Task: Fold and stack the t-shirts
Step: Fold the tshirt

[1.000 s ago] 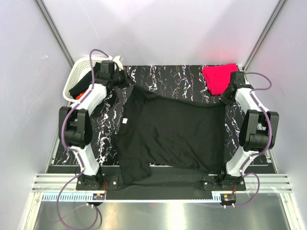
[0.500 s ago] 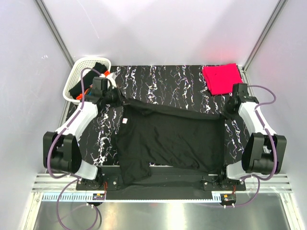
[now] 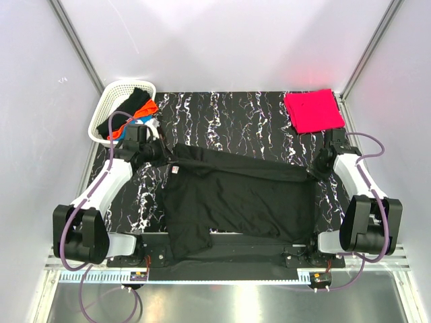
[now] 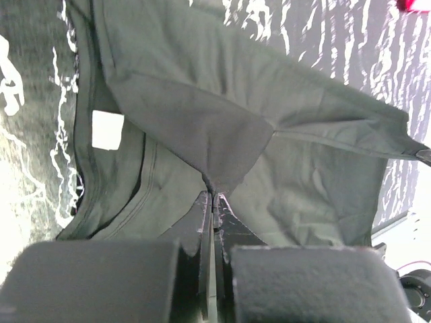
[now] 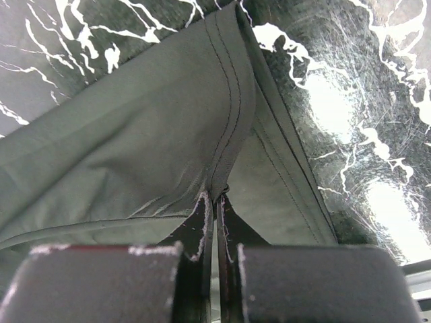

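On the black marble-patterned table (image 3: 229,114), a large black t-shirt (image 3: 236,202) lay spread across the middle and near part of the surface. One sleeve pointed toward the near edge on the left. Its far edge was doubled over as a taut band that ran from the left gripper (image 3: 160,156) across to the right gripper (image 3: 315,171). The left wrist view showed the left gripper (image 4: 210,202) with its fingers pressed together on a pinch of the black fabric, and a fold of cloth draped away from that pinch. A small white label (image 4: 108,130) showed inside the collar beside it and also appeared from above (image 3: 174,169), just beside the left gripper. The right wrist view showed the right gripper (image 5: 214,195) nipped tight on a stitched hem at the shirt's corner, with bare marble to the right of the cloth. A folded pinkish-red t-shirt (image 3: 313,111) sat at the far right corner of the table, well apart from the black one. Off the table's far left corner stood a white lattice basket (image 3: 111,101). It held a black cloth (image 3: 131,104), an orange cloth (image 3: 147,109) and what seemed to be a bit of blue, though that was too small to tell for sure.
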Robot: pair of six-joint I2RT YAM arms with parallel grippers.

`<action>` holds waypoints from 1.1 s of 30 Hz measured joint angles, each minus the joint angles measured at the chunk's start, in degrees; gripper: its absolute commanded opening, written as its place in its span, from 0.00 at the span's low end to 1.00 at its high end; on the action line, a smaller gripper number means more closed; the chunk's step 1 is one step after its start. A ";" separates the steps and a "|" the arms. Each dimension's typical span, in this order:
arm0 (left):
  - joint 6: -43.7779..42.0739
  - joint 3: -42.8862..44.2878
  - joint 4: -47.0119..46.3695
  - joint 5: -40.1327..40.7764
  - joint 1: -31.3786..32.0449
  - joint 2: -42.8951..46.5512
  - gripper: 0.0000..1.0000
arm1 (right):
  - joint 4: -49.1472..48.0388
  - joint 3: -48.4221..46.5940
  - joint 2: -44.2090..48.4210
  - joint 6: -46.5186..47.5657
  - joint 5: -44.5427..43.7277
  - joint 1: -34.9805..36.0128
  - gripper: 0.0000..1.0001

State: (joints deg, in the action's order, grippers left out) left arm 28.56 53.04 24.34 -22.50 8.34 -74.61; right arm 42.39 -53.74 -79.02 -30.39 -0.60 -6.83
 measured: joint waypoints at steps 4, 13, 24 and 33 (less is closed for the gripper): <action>-0.02 -1.68 0.17 0.07 -0.04 0.02 0.00 | -0.09 0.39 -0.50 0.46 -0.02 0.00 0.00; -1.49 -2.56 3.69 1.84 -0.07 0.50 0.33 | 1.75 0.37 -1.81 0.57 -0.79 0.02 0.33; -6.19 -0.90 12.79 3.32 -0.07 4.17 0.52 | 8.33 -5.51 -0.20 0.50 0.33 -1.01 0.55; -7.76 19.69 6.91 -2.16 0.28 -28.39 0.45 | 1.97 -14.36 -18.51 2.14 4.68 -1.07 0.36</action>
State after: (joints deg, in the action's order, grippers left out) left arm 20.80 72.73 31.24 -24.67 8.62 -103.00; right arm 44.36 -68.10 -97.54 -28.25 4.08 -7.90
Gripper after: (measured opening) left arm 0.449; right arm 0.405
